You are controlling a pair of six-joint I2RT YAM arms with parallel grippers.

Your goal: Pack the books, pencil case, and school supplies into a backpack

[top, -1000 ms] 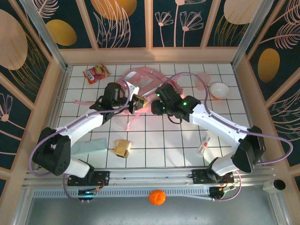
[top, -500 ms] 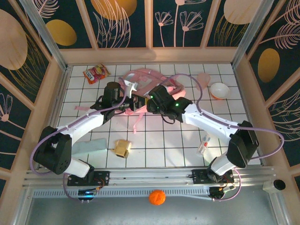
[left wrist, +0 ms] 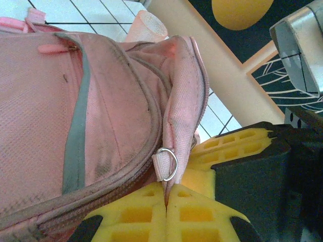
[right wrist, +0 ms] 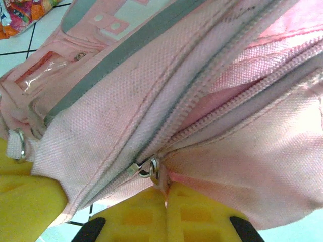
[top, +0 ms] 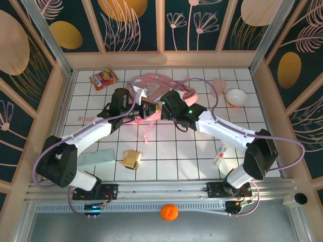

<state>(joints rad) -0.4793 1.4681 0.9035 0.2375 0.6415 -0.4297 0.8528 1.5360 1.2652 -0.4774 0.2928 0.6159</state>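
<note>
The pink backpack (top: 160,89) lies at the back middle of the table, with its straps trailing toward the front. My left gripper (left wrist: 165,194) is shut on a fold of its edge beside a small D-ring tab (left wrist: 166,164). My right gripper (right wrist: 167,190) is shut on the zipper pull (right wrist: 151,170) of a partly open zip. The two grippers (top: 150,108) almost touch at the bag's near edge. The mint pencil case (top: 99,157) lies front left, with the tan box (top: 132,159) beside it. The white oblong item (top: 220,155) lies front right. The navy book is out of view.
A red-orange snack bag (top: 102,78) lies at the back left. A pink cup (top: 218,83) and a white bowl (top: 236,97) stand at the back right. An orange ball (top: 169,212) sits below the table's front rail.
My right gripper has closed on the zip just beside the left gripper. The backpack's near edge has bunched up and the bag has shifted slightly.
</note>
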